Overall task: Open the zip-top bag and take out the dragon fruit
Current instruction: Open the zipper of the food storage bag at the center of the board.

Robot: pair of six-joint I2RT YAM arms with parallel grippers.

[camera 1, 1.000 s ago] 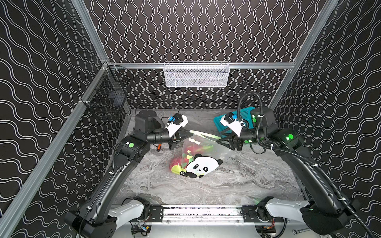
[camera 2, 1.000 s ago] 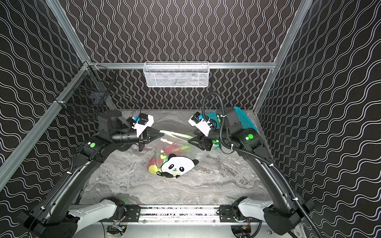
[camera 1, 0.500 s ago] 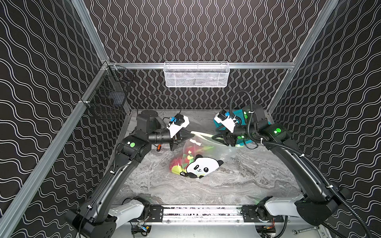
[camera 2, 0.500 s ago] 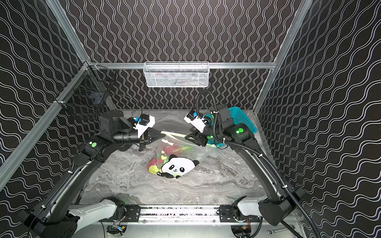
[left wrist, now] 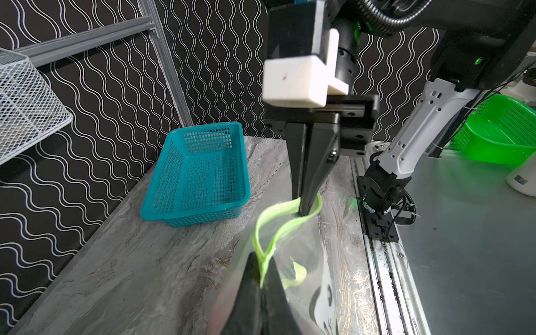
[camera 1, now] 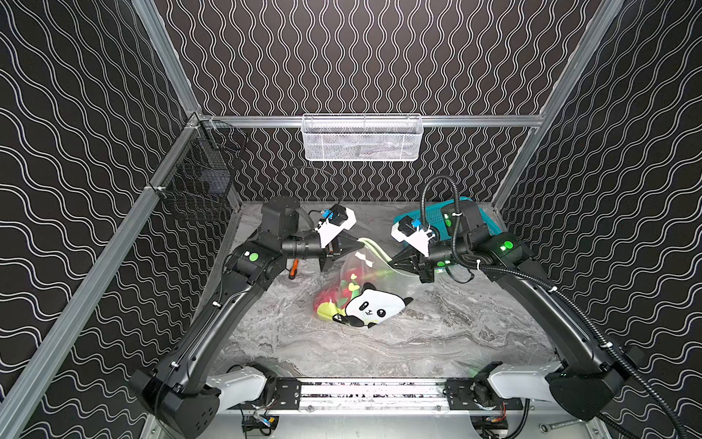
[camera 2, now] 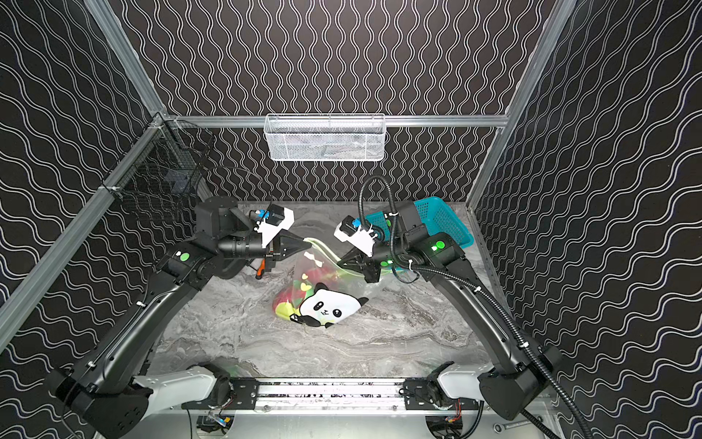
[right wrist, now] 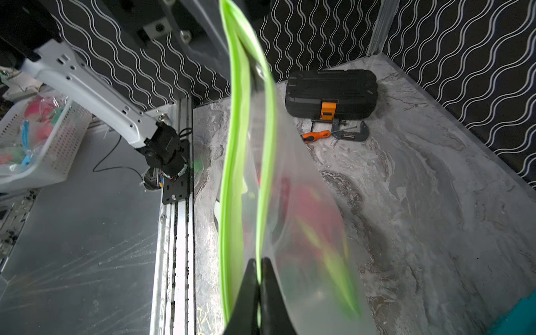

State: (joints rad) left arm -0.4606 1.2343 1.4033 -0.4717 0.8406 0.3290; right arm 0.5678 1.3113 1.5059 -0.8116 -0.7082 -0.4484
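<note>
Bag (camera 1: 380, 281) status? (lurker)

Held up near the teal basket (camera 1: 484, 218), fruit (camera 1: 324, 298) inside. My left gripper (camera 1: 358, 246) and right gripper (camera 1: 392, 262) are each clamped on its zip strip (left wrist: 285, 229), lips apart. (op)

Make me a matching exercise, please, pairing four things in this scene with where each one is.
1. bag
2. dragon fruit
3. teal basket
4. white wire basket

A. hanging on the back rail
B. empty, on the table
C. inside the bag
D. pinched by the left gripper and right gripper

Pairs: 1-D, 2-C, 3-B, 4-A
</note>
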